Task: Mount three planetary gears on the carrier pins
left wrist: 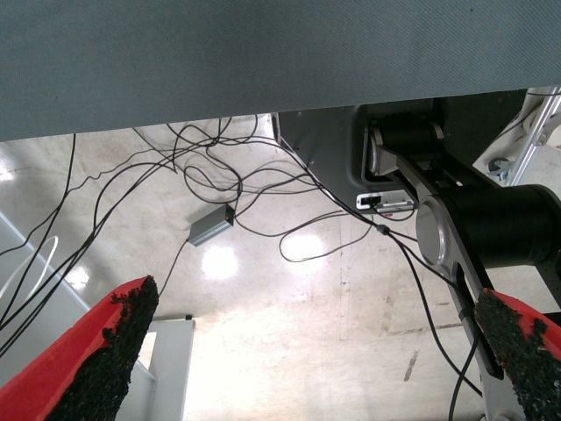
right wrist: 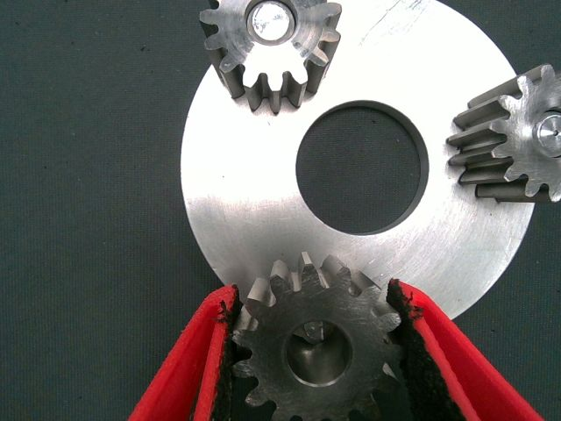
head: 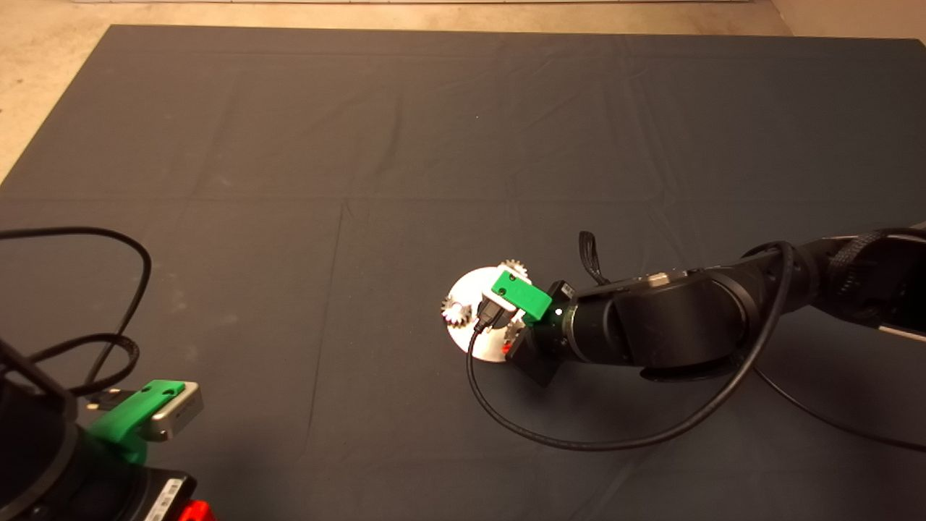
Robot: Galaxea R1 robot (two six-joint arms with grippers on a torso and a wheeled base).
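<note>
Now we hold the third gear [right wrist: 317,346] clenched between the right pincer's [right wrist: 317,351] pads at the disc's [right wrist: 254,219] rim, its bore over the last pin [right wrist: 313,331], which shows through off-centre; gripping by the teeth keeps the bore free, so we judge it ready to slide down once centred. We count three gears: two already sit on their pins, one [right wrist: 272,48] across the centre hole, the other [right wrist: 517,145] at the far rim. Our left pincer [left wrist: 316,351] waits released at the table's near left corner.
</note>
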